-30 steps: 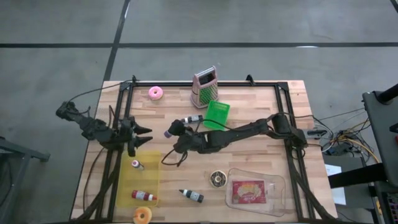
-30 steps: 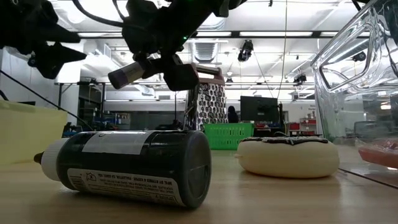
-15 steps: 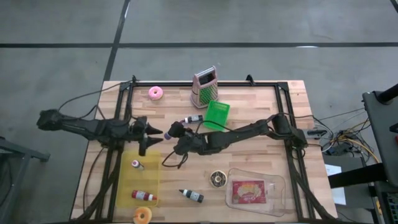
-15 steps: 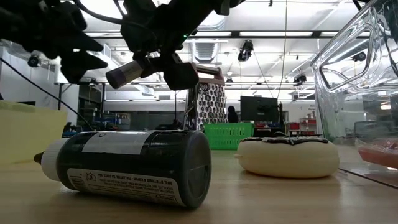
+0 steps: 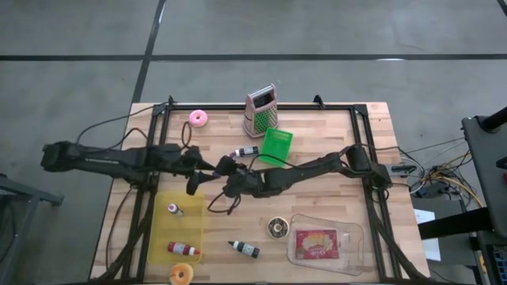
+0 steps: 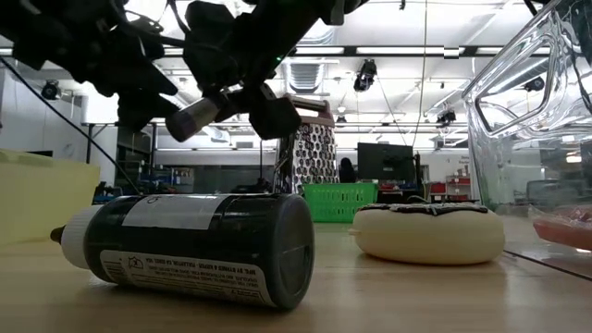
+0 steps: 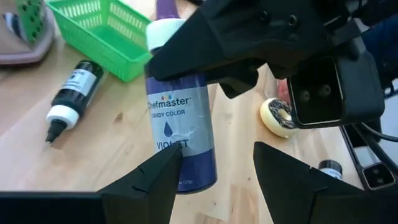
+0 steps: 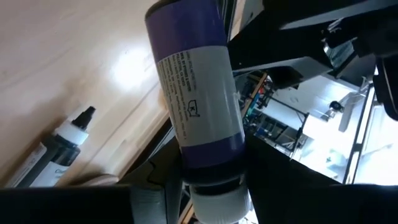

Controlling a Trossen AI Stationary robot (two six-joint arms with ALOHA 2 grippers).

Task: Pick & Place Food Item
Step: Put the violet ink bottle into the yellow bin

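Two arms: both meet over the middle of the table, mid hand-over, with the placing not yet done.
Nearest things: a black food-colour bottle (image 6: 185, 245) lies on its side at the front edge, a chocolate-iced donut (image 5: 276, 228) just beside it, and a clear plastic tray (image 5: 351, 233) holding a red packet near the front right corner.
Task item: a violet candy-colour bottle (image 7: 180, 134), lifted clear of the wood, cap end toward the right arm.
Right gripper (image 5: 227, 178): closed around the violet bottle's cap end, holding it in the air.
Left gripper (image 7: 214, 171): fingers spread wide, one each side of the bottle's base, not touching it as far as I can tell.
Done: bottle picked up.
Left: the transfer, then setting down, probably in the yellow tray (image 5: 162, 229) at front left.
Open room: bare wood beneath the bottle; a second black bottle (image 7: 71, 93) and a green basket (image 5: 276, 145) sit near, behind.
Far edge: box grater (image 5: 261, 109) and pink donut (image 5: 198, 119), well apart from the grippers.
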